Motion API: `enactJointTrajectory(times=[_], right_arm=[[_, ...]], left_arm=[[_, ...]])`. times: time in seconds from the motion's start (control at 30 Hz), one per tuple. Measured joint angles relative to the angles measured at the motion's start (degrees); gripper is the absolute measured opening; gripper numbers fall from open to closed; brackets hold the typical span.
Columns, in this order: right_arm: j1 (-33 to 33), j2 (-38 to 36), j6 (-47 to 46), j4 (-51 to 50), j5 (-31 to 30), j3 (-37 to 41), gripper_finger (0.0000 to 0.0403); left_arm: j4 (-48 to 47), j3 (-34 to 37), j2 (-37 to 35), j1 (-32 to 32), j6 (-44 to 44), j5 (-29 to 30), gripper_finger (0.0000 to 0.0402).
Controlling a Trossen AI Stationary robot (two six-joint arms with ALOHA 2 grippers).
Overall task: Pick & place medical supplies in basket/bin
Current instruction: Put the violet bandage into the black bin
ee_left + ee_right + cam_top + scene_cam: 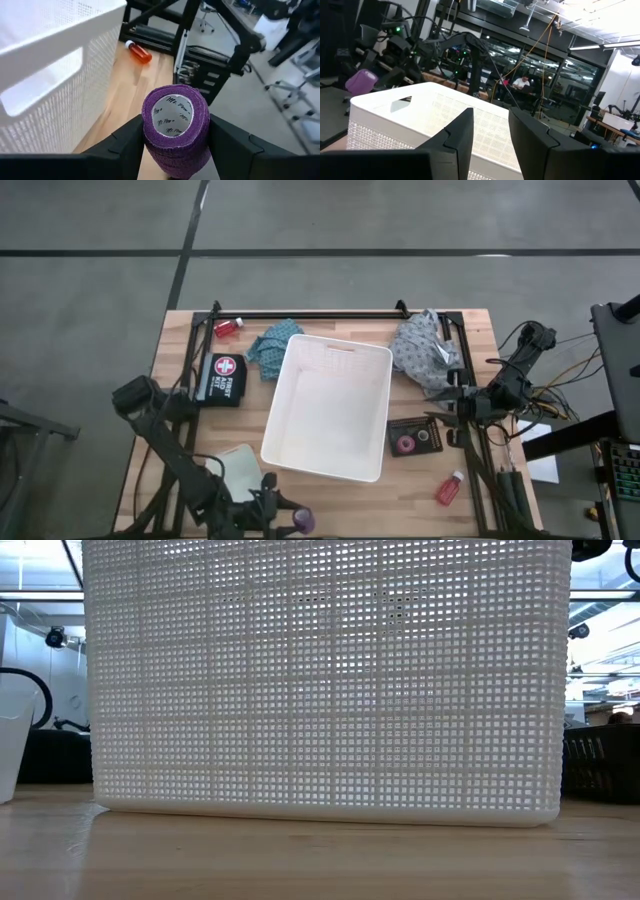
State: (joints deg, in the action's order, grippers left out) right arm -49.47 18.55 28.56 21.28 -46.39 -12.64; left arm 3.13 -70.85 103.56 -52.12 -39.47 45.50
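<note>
A purple roll (pixel 175 125) sits in my left gripper (pixel 175 131), which is shut on it at the table's near edge (pixel 298 520), beside the white basket's (pixel 325 405) near wall. The roll also shows in the right wrist view (pixel 362 80), at rim height. My right gripper (pixel 490 120) stands open and empty, held high at the basket's right side (pixel 455 402). A red bottle (pixel 450 487) lies on its side near the front right, and another (pixel 228 328) at the far left. A teal cloth (pixel 272 345) and a grey cloth (pixel 425 350) lie at the basket's far corners. My left gripper pinches the purple roll by its curved outer wall (pixel 150 131) between its two fingers, one on each side. The roll's open core end (pixel 172 114) faces back toward the wrist. The fingers reach nearly level toward the table's right. The roll is lifted clear of the table.
A black first-aid pouch (pixel 222 378) lies left of the basket, and a small translucent tray (pixel 238 470) near my left arm. A flat black tray (pixel 415 438) with rolls sits right of the basket. Bare wood lies between the basket's near wall and the front edge.
</note>
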Motion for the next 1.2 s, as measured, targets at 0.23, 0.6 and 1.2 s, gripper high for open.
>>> enactJointTrajectory(times=[0.23,0.6,1.2], right_arm=[[0.0,0.0,0.0,0.0,0.0,0.0,0.0128],[0.0,0.0,0.0,0.0,0.0,0.0,0.0121],[0.0,0.0,0.0,0.0,0.0,0.0,0.0127]], left_arm=[[5.6,0.0,5.2,0.2,5.2,2.0,0.0200],[12.7,-0.6,12.6,3.0,6.7,3.0,0.0209],[11.2,-1.2,17.9,7.2,6.5,2.5,0.0207]])
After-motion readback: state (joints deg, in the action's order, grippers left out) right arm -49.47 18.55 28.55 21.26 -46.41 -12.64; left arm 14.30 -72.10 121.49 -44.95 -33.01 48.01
